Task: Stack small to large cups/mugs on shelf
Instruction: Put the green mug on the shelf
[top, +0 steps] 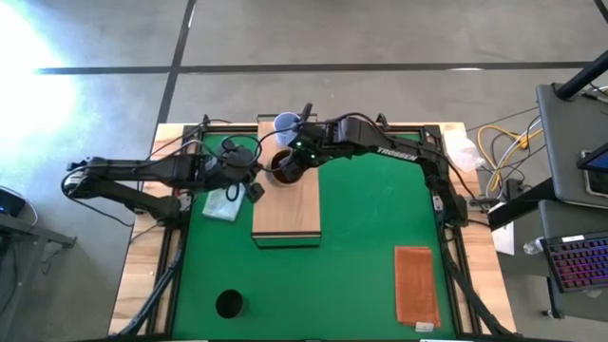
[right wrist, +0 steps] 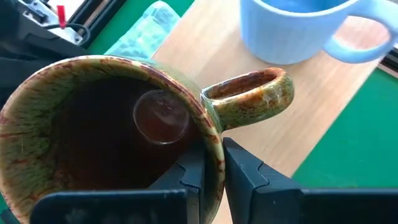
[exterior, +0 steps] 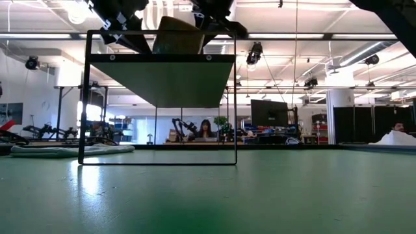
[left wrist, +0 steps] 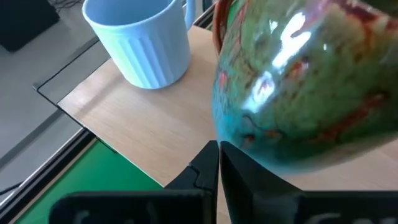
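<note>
The light-wood shelf [top: 286, 204] lies at the table's far middle. The pale blue mug [top: 285, 123] stands upright on the shelf's far end; it also shows in the left wrist view [left wrist: 142, 43]. The brown mug [top: 283, 166] with a dark inside is over the shelf just in front of the blue mug, and my right gripper [right wrist: 213, 163] is shut on it. My left gripper [left wrist: 217, 155] is shut at the shelf's left side, its tips close under the brown mug's wall [left wrist: 298, 99]. The black cup [top: 229, 304] stands on the table at the near left. My right gripper pinches the brown mug's rim [right wrist: 211, 134] right beside the handle [right wrist: 255, 93], one finger [right wrist: 189, 174] inside the mug and one finger [right wrist: 245, 171] outside. The mug's mouth faces up. I cannot tell whether its base rests on the shelf. My left gripper's shut fingertips [left wrist: 212, 149] stand against the brown mug's lower outer wall, coming from the table's left; I cannot tell whether they touch it.
A pale green cloth [top: 224, 204] lies on the table left of the shelf. A reddish-brown mat [top: 416, 285] lies at the near right. The shelf's near half [top: 287, 223] is bare wood.
</note>
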Controlling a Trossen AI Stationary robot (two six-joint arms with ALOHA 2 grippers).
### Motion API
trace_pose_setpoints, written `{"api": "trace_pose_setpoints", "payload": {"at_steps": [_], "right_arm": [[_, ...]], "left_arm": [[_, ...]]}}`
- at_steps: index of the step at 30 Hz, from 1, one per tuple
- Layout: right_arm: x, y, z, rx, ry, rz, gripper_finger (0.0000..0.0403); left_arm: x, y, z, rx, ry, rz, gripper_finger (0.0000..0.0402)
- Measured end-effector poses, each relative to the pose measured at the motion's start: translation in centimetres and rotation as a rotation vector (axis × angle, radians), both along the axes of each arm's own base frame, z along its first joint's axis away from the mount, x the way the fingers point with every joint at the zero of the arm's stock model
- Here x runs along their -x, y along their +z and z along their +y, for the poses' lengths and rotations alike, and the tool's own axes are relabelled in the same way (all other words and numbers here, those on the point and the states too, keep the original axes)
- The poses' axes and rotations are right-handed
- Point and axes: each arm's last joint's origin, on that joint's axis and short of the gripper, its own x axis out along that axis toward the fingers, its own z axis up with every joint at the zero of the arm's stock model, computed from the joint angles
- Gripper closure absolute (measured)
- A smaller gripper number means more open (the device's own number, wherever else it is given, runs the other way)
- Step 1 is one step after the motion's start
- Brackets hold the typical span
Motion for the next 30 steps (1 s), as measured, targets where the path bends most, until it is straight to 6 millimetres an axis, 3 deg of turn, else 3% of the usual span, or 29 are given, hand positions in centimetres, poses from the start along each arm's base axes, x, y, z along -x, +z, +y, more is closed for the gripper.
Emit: {"api": "trace_pose_setpoints", "payload": {"at_steps": [8,15,30], "right_arm": [[0.7,-0.4,-0.4,-0.005,-0.016,0.081,0.0374],[0.8,-0.4,-0.7,-0.002,-0.023,0.079,0.0372],[0.0,-0.3,-1.6,0.001,-0.029,0.005,0.0294]], "left_arm": [[-1.0,-1.5,0.4,0.006,0.016,0.059,0.0402],[-2.2,-2.3,0.4,0.026,-0.01,0.01,0.0402],[-2.0,-2.7,0.4,0.03,-0.009,0.014,0.0402]]}}
